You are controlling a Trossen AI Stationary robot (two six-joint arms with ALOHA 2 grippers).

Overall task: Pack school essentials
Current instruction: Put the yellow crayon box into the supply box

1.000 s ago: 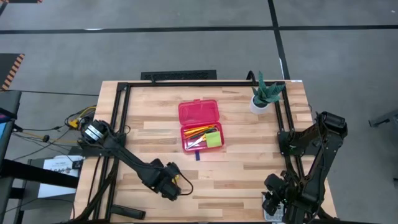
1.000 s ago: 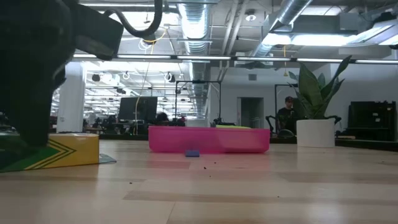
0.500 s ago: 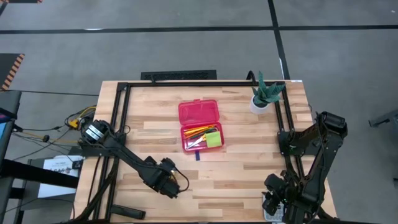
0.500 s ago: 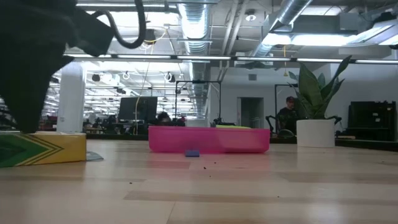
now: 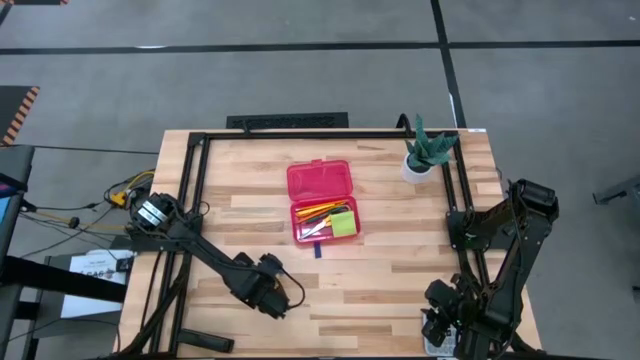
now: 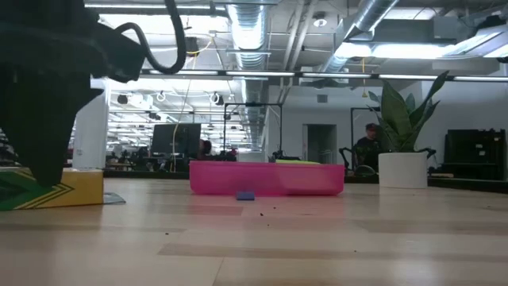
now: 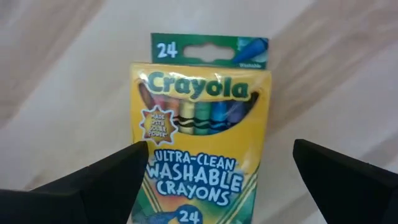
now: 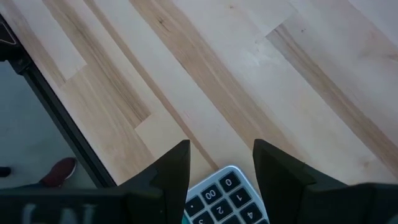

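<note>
The yellow-green crayon box (image 7: 202, 143) lies flat on the table, label up. It shows at the low view's left edge (image 6: 75, 189) and is hidden under the arm in the high view. My left gripper (image 7: 214, 180) (image 5: 266, 296) is open above it, with one finger on either side of the box's width. The open pink pencil case (image 5: 322, 202) holds orange pencils (image 5: 318, 212) and a lime sticky-note pad (image 5: 344, 224). The tiny blue eraser (image 5: 317, 250) lies on the table just near of the case. My right gripper (image 8: 221, 168) waits open at the table's near right corner (image 5: 455, 325). My left gripper comes from above, pointing down, its fingers standing across the crayon box's width. One fingertip (image 7: 134, 155) overlaps the box's long edge (image 7: 138, 134); I cannot tell whether it touches. The other finger (image 7: 311, 158) stands clear of the opposite edge. The box lies flat on the table.
A grey calculator (image 8: 227, 199) lies under my right gripper. A green plant in a white pot (image 5: 424, 152) stands at the far right. A black frame (image 5: 300, 133) runs along the far edge and both sides. Bare wood lies between the crayon box and the pencil case.
My left gripper has moved a little toward the table's left edge. In the low view the crayon box has slid the same way along the table, still lying flat.
</note>
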